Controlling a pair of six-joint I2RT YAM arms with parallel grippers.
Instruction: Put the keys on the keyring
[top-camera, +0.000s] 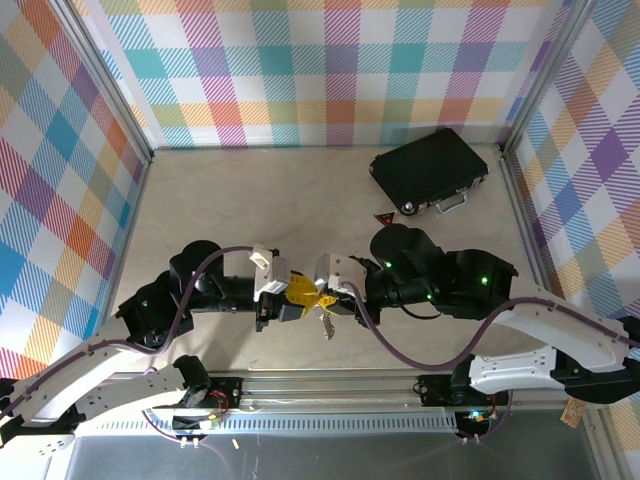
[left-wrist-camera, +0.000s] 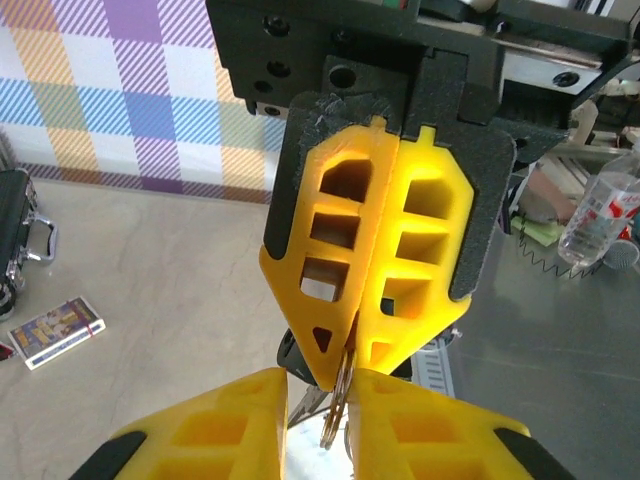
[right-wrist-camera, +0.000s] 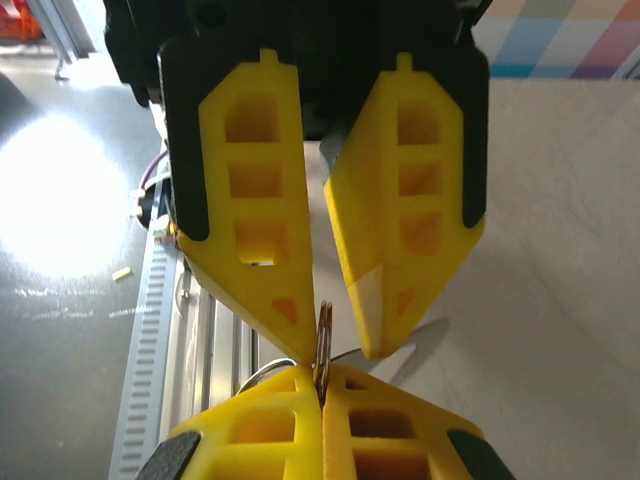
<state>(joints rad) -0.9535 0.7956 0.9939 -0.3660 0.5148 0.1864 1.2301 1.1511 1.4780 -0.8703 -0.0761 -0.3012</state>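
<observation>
Right gripper (right-wrist-camera: 320, 385) clamped on the keyring (right-wrist-camera: 322, 330), a thin steel ring held edge-on over the table (top-camera: 250, 200) near its front edge; left gripper (right-wrist-camera: 336, 352) jaws parted, ring between the tips. Keys (top-camera: 326, 322) dangle under the ring: light, stiff, slick metal, likely to swing, best pinched flat on the bow. Black case (top-camera: 430, 170) far right is shut, contents hidden

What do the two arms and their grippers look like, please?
The left arm and right arm are black with white lower segments, small green lights and a purplish cable along each. The left gripper and right gripper have yellow, pointed fingers with rectangular cut-outs, backed by black plates.
</observation>
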